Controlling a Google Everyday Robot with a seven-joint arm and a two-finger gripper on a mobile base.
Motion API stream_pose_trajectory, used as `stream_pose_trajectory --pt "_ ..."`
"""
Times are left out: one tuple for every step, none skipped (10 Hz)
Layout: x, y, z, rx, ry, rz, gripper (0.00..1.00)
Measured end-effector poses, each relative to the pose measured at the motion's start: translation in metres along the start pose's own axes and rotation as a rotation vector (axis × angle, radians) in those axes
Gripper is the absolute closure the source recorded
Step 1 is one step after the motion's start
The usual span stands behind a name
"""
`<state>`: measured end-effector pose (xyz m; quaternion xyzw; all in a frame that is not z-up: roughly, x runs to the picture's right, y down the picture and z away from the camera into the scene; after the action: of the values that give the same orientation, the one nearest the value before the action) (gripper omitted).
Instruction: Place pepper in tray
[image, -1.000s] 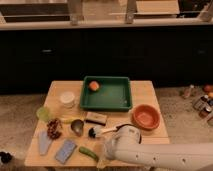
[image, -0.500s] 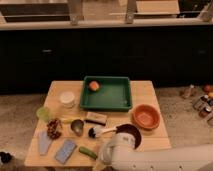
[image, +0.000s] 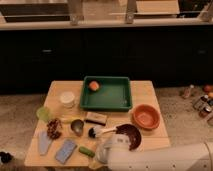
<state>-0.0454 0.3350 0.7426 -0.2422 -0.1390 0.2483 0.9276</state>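
Since a second ago my arm has slid left and nearer, so the claw now sits just right of the pepper by the desk's near edge. Can't tell the claw's grip state. Pepper lies on the desk, well apart from the tray at far centre.

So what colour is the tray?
The tray is dark green, camera view; gripper is beside the pepper.

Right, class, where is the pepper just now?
In the camera view the pepper lies near the front edge of the table, left of centre, between a grey-blue flat item and the pincer, outside the tray.
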Motion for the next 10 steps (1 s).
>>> stream_pose_trajectory --pt "0.0008 -0.0019 0.0023 0.004 0.004 0.007 0.49" --pt "0.0021 -0.0034 0.0033 0.006 0.006 0.012 0.57" --pt "0.0039 -0.0050 0.0041 0.007 0.009 0.017 0.67" --pt "0.0057 -0.0067 0.0047 0.009 0.013 0.021 0.77" --pt "0.0064 -0.0075 0.0054 0.009 0.015 0.023 0.87" --pt "0.0070 -0.0080 0.0062 0.006 0.017 0.021 0.96" --pt "0.0073 -0.0083 0.0066 0.003 0.017 0.020 0.99" --pt "0.0078 -0.0095 0.0063 -0.003 0.014 0.018 1.00" --pt "0.0082 -0.0095 0.0057 -0.009 0.012 0.016 1.00" --pt "0.0084 -0.0094 0.0042 -0.018 0.008 0.014 1.00"
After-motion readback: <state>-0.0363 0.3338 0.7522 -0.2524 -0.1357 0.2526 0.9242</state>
